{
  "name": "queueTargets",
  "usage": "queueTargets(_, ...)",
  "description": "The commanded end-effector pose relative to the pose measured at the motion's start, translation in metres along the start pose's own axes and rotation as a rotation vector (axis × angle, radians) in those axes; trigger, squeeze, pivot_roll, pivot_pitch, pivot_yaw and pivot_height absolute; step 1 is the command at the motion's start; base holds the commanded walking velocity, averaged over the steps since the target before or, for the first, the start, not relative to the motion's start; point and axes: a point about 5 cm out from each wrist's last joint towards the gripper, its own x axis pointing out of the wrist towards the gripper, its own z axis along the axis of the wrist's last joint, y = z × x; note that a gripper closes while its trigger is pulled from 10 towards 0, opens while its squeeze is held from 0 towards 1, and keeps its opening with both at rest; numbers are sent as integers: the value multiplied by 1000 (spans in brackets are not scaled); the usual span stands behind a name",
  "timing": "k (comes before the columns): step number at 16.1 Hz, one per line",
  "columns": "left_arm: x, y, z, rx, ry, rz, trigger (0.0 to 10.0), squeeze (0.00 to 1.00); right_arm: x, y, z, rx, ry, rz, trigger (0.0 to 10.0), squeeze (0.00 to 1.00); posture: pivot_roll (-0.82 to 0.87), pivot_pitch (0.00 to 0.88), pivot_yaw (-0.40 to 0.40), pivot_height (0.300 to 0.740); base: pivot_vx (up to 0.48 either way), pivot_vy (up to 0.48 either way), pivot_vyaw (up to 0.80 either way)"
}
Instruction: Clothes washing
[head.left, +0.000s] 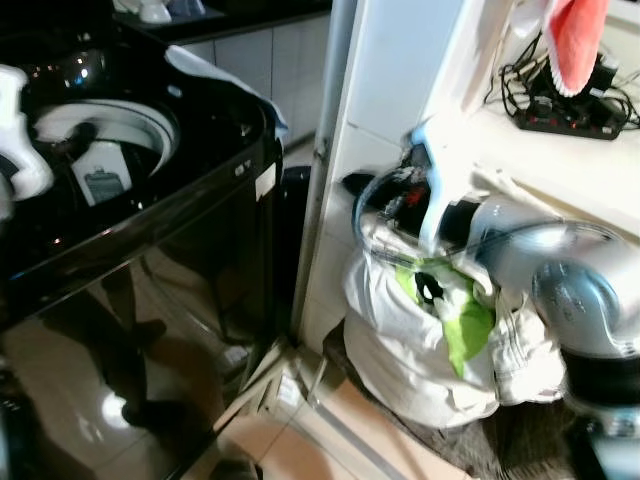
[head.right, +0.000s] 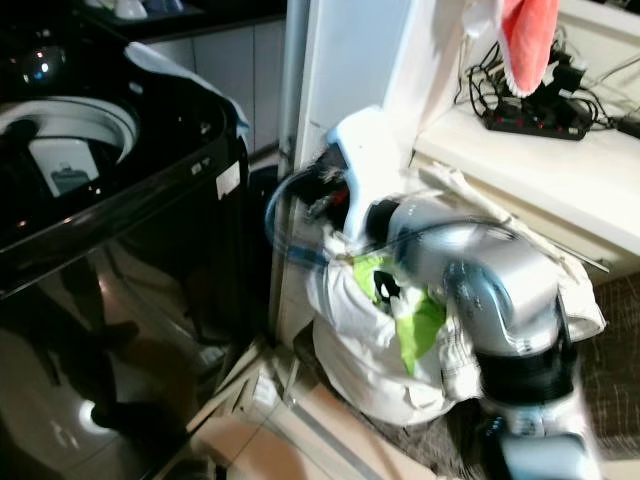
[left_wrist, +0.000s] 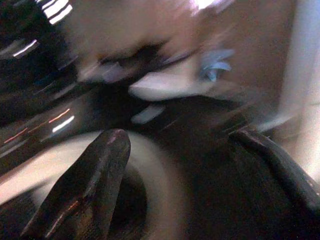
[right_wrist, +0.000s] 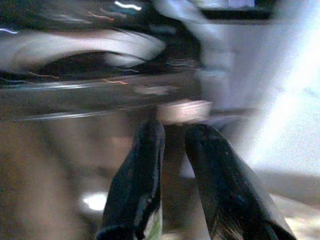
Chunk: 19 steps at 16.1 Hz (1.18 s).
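The right arm (head.right: 480, 290) is bent above the white laundry bag (head.right: 370, 370), its right gripper (right_wrist: 172, 150) nearly closed with green cloth (right_wrist: 154, 227) glimpsed at the finger base. The left gripper (left_wrist: 195, 165) is held spread over the washing machine (head.left: 150, 200) drum.

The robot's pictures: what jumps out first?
The glossy black top-loading washing machine fills the robot's left side, its round white drum opening uncovered. To the right, a white laundry bag stuffed with bright green cloth sits on a dark brown cloth, with the silver right arm reaching across it.
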Motion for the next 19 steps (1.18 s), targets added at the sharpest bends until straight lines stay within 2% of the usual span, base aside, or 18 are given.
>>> queueTargets(1,2,-32,2,-59,-73,-137,10000,0,-4,-29,-3,-131,56,-201,10000,1000,64,0,-90,740,0,0,0)
queueTargets(2,5,-46,-4,-67,-80,-145,10000,0,-6,-36,-6,-157,83,-231,10000,1000,58,0,-85,740,0,0,0)
queueTargets(4,11,-103,-30,-74,-60,-227,10000,0,-15,-59,-16,-171,146,-336,10000,1000,45,0,-79,740,0,0,0)
queueTargets(5,13,-131,-33,-104,-81,-302,10000,0,-19,-73,-19,-166,154,-396,10000,1000,45,0,-79,740,0,0,0)
queueTargets(6,14,-139,-33,-110,-89,-311,10000,0,-21,-77,-21,-162,155,-416,10000,1000,45,0,-79,740,0,0,0)
queueTargets(7,15,-157,-34,-100,-92,-363,10000,0,-27,-97,-25,-171,168,-504,10000,1000,25,0,-64,740,0,0,0)
queueTargets(9,14,-170,-35,-63,-93,-402,10000,0,-36,-111,-24,-150,166,-556,10000,1000,25,0,-64,740,0,0,0)
queueTargets(11,14,-177,-44,-73,-74,-342,10000,0,-44,-121,-30,-102,181,-587,10000,1000,25,0,-64,740,0,0,0)
queueTargets(13,12,-182,-54,-32,0,-317,10000,0,-47,-125,-44,-30,208,-568,10000,1000,10,0,-54,740,0,0,0)
queueTargets(16,5,-193,-53,-34,-12,-403,10000,0,-50,-116,-66,125,289,-415,10000,1000,13,0,-58,740,0,0,0)
queueTargets(18,-2,-201,-48,-110,-38,-511,10000,0,-56,-118,-80,131,390,-441,10000,1000,13,0,-58,740,0,0,0)
queueTargets(19,-8,-205,-43,-129,-68,-594,10000,0,-58,-120,-88,134,427,-466,10000,0,13,0,-58,740,0,0,0)
